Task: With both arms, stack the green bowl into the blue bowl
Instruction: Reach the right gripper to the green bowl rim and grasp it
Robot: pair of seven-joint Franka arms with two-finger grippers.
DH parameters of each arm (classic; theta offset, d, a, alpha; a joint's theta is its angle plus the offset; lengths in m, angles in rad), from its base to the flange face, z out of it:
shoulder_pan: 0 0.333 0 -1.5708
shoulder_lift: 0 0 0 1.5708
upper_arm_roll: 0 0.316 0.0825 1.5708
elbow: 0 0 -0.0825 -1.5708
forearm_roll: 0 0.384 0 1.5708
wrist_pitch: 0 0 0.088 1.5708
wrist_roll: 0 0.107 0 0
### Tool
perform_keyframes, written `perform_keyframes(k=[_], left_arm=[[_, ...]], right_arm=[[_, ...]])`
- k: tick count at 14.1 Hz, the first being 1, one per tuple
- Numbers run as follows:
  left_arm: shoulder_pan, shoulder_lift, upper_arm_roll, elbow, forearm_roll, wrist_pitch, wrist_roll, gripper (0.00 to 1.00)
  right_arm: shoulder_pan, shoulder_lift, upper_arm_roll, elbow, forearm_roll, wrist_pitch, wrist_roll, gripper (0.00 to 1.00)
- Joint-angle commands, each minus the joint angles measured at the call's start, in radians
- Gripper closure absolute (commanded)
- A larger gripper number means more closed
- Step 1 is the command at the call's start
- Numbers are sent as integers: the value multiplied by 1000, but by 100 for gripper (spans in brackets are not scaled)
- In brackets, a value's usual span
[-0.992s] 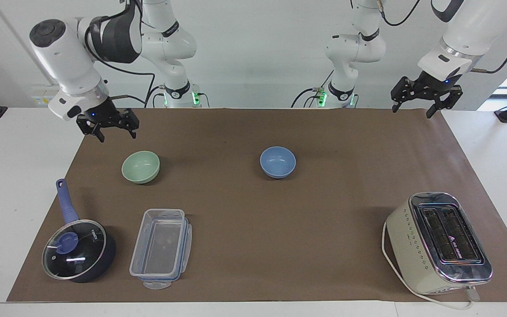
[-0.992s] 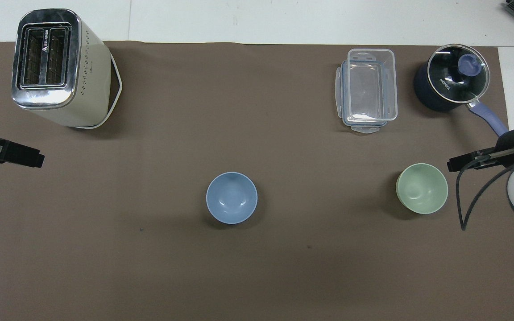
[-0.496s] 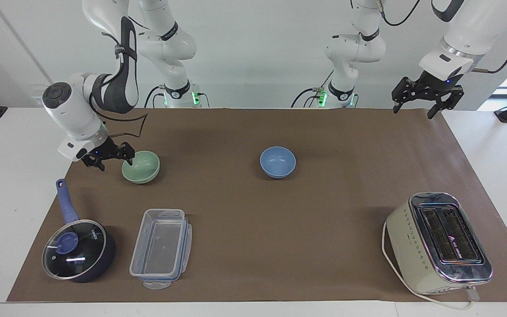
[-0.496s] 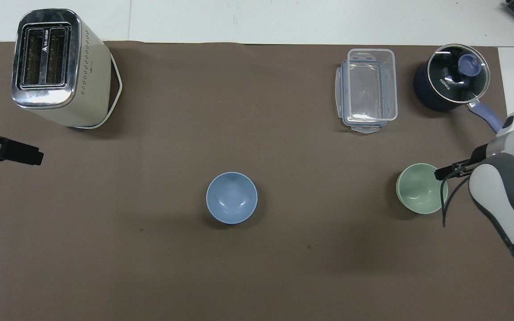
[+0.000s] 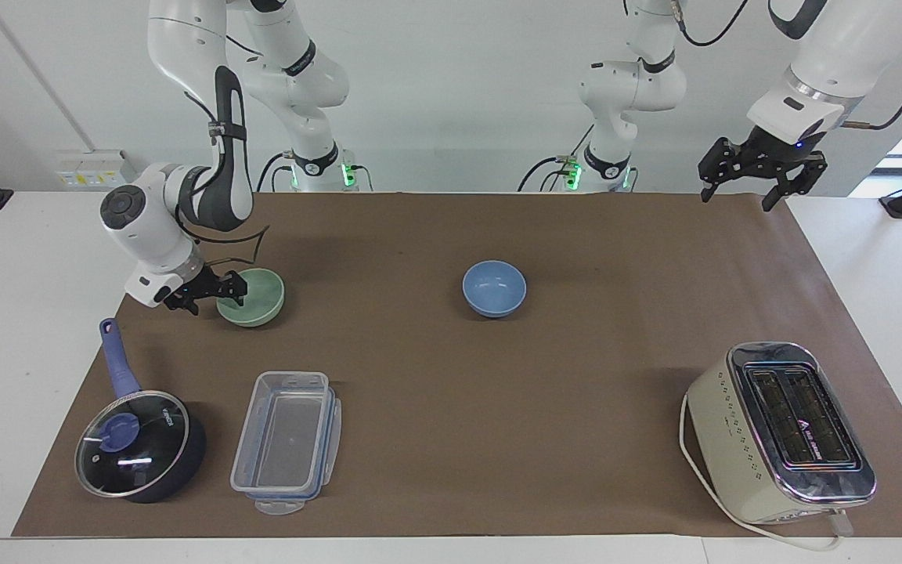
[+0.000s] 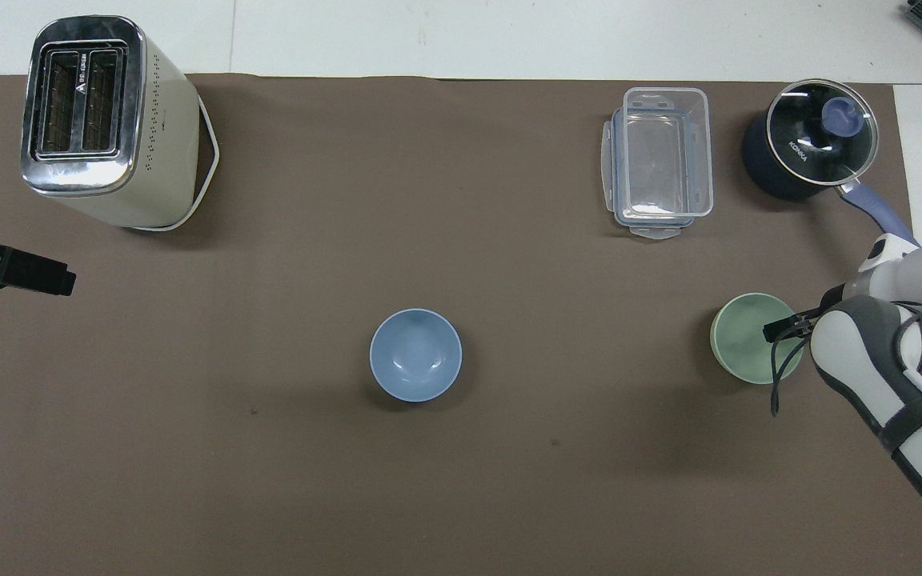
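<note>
Brown mat (image 5: 451, 376), green bowl (image 5: 257, 298) upright, mouth up

- You have bright, even lighting in both views; the brown mat (image 5: 451, 439) reads without dark corners.
- Shadows are soft: you will find a faint one beside the toaster (image 5: 780, 431) and beside the blue bowl (image 6: 415, 354).
- Glare sits on the saucepan (image 5: 134, 446) glass lid and on the toaster's chrome top.
- A blown-out window patch shows at the facing view's edge toward the left arm's end.
- Both views are sharp, with no motion blur you need note.
</note>
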Motion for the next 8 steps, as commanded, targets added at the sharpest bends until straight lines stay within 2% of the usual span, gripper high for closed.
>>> perform_keyframes(k=[1,4,5,6,8], left_arm=[[14,-19,-11,-26,13,16,-16,0],[14,-19,-11,-26,13,13,-20,0],[14,-19,-11,-23,13,12,-18,0],[14,-17,-11,-20,11,13,-15,0],[14,-17,-11,-20,11,12,-16,0]], right_arm=[[-6,-24,7,5,-4,-11,-19,0],[-6,-24,7,8,-4,-11,-22,0],[-6,-23,7,10,-4,-11,-23,9],[-4,-24,7,16,-4,-16,-25,24],[-4,-15,7,40,-4,-39,-28,46]])
